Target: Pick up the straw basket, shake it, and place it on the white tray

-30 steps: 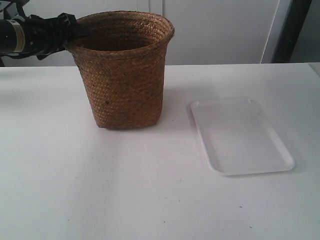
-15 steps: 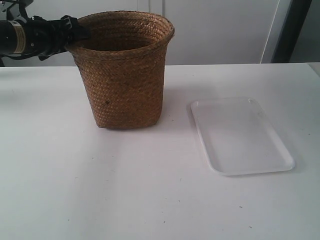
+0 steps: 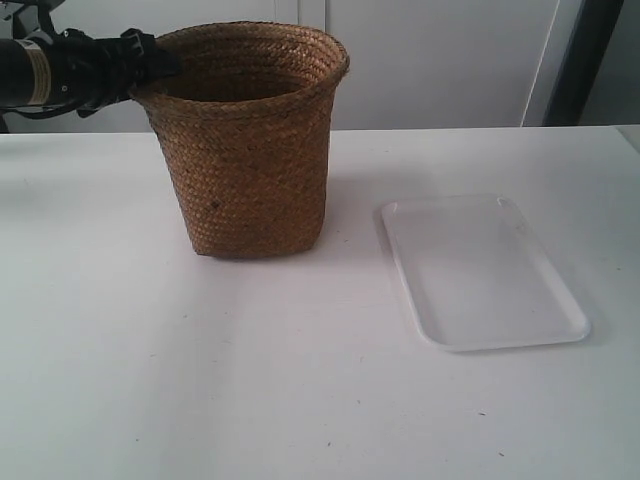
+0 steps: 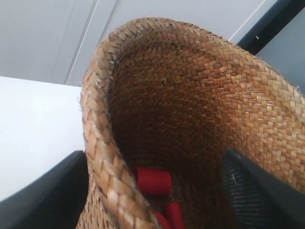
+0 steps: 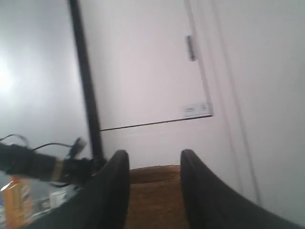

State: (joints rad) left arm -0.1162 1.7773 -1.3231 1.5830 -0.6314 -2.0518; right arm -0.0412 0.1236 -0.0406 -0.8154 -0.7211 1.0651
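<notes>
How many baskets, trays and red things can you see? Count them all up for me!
Straw basket: 1
White tray: 1
Red things inside the basket: at least 2 showing; the rim may hide more
Total: at least 4

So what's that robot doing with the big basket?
The robot's left tool is open at the rim of the straw basket, one finger outside the wall and one inside, not yet closed on it. The basket stands on the table, with some small red things in its bottom. The white tray lies beside it with nothing on it. The right tool hangs open further off, holding nothing.
</notes>
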